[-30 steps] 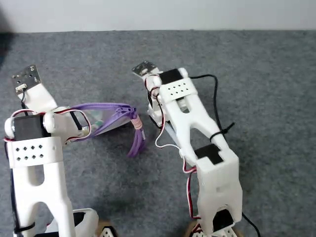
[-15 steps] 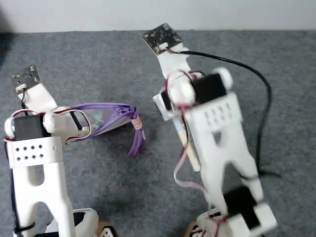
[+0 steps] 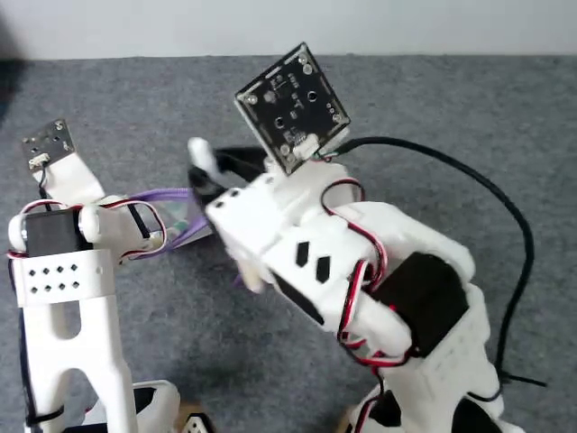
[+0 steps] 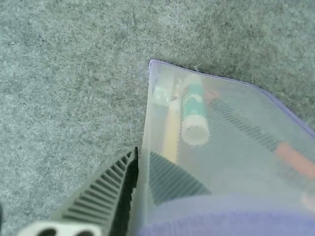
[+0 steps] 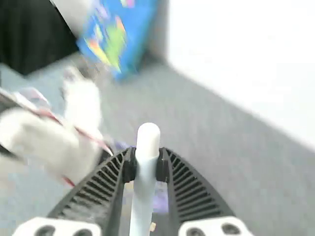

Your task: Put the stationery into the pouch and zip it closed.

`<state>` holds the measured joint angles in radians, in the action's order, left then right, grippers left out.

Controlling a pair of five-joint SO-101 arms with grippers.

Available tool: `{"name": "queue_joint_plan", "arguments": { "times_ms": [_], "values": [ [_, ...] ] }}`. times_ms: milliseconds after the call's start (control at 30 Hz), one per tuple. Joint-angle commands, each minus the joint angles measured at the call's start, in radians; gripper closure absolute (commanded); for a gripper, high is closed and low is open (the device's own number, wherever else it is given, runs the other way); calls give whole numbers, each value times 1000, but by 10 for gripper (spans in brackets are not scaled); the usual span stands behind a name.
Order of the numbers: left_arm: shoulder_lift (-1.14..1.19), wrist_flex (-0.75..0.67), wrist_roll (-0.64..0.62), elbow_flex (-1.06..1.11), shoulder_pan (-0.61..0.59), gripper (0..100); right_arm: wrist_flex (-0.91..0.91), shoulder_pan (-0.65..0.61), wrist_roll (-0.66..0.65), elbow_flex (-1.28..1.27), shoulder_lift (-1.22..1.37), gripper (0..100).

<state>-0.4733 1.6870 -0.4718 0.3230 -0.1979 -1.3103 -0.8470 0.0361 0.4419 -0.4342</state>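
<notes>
The step in hand looks like carrying one more piece of stationery to the pouch (image 4: 231,132). The right pincer (image 5: 146,164) is clamped on a white pen (image 5: 147,140), which stands out past the jaw tips. In the high view the pouch (image 3: 180,221) is held up by the left pincer at about 9 o'clock from the raised right arm. The left pincer (image 4: 142,162) is closed on the pouch's clear wall, one jaw outside and the other showing through the plastic. Already inside are a green-and-white tube (image 4: 193,113) and a yellow pencil (image 4: 171,130), lying side by side near the far corner.

To do this well, the right arm should line the pen's long axis up with the purple zip edge (image 3: 162,194) and lead with the free end, entering at a shallow angle. The left arm's hold should stay firm so the wall does not fold. The mouth itself is hidden behind the right arm, so it may be only partly open. The pen should be let go only once most of its length is inside, so it does not snag the zip.
</notes>
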Motion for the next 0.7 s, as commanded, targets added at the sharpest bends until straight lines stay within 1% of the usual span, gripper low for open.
{"name": "queue_joint_plan", "arguments": {
  "times_ms": [0,133,267,500,600,667],
  "values": [
    [20,14,-9,35,8,987,185,-30,3,-20,-8,991],
    [20,14,-9,35,8,987,338,-30,-72,-55,21,991],
    [20,15,-9,35,8,987,441,-30,-101,-72,61,991],
    [20,15,-9,35,8,987,493,-25,-101,-86,140,991],
    [20,15,-9,35,8,987,447,-7,-109,-101,156,991],
    [20,15,-9,35,8,987,407,2,-158,-132,157,991]
  ]
}}
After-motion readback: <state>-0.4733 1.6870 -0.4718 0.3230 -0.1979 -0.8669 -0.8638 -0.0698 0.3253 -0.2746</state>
